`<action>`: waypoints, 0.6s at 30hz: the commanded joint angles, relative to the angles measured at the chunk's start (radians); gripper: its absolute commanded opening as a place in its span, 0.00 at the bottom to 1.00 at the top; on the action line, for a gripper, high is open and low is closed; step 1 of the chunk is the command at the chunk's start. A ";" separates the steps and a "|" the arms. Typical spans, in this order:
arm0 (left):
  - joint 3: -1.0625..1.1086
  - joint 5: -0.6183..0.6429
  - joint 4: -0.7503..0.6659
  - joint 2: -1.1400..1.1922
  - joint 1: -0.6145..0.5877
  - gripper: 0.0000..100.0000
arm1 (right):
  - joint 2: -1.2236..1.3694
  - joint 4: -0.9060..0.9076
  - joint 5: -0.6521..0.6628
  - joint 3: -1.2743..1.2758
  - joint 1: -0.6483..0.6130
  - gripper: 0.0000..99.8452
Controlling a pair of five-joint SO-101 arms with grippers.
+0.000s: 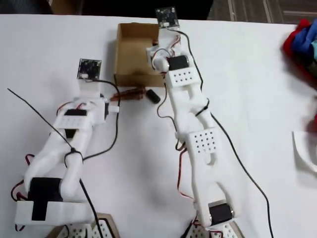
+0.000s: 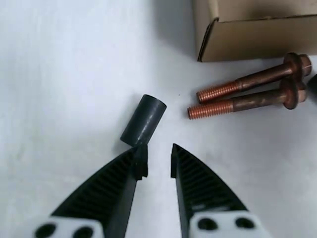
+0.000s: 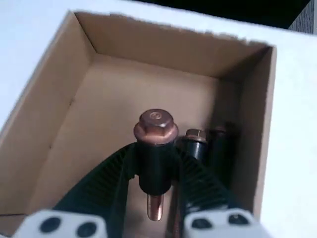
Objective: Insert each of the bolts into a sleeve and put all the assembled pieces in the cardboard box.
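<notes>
A black sleeve (image 2: 143,120) lies on the white table just beyond my left gripper (image 2: 157,153), which is open by a narrow gap and holds nothing. Two copper bolts (image 2: 247,93) lie side by side past it, near the corner of the cardboard box (image 2: 252,34). A second black sleeve (image 1: 152,95) lies by the bolts (image 1: 131,93). My right gripper (image 3: 156,158) is shut on an assembled piece, a copper bolt in a black sleeve (image 3: 155,148), held upright over the cardboard box (image 3: 173,49). Other assembled pieces (image 3: 200,144) lie against one inner wall.
The box (image 1: 130,54) sits at the back middle of the table, with the right arm (image 1: 185,94) stretched over it. Coloured cloth (image 1: 302,39) and a white object (image 1: 304,151) lie at the far right. Black cables (image 1: 114,134) trail near both arms.
</notes>
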 commanded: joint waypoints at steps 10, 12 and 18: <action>-0.027 0.002 -0.018 -0.005 -0.008 0.10 | 0.036 -0.002 0.005 -0.075 -0.007 0.02; -0.027 0.002 -0.018 -0.005 -0.008 0.10 | 0.042 -0.004 0.005 -0.075 -0.007 0.02; -0.027 0.002 -0.020 -0.003 -0.008 0.10 | 0.045 0.002 0.003 -0.074 -0.005 0.11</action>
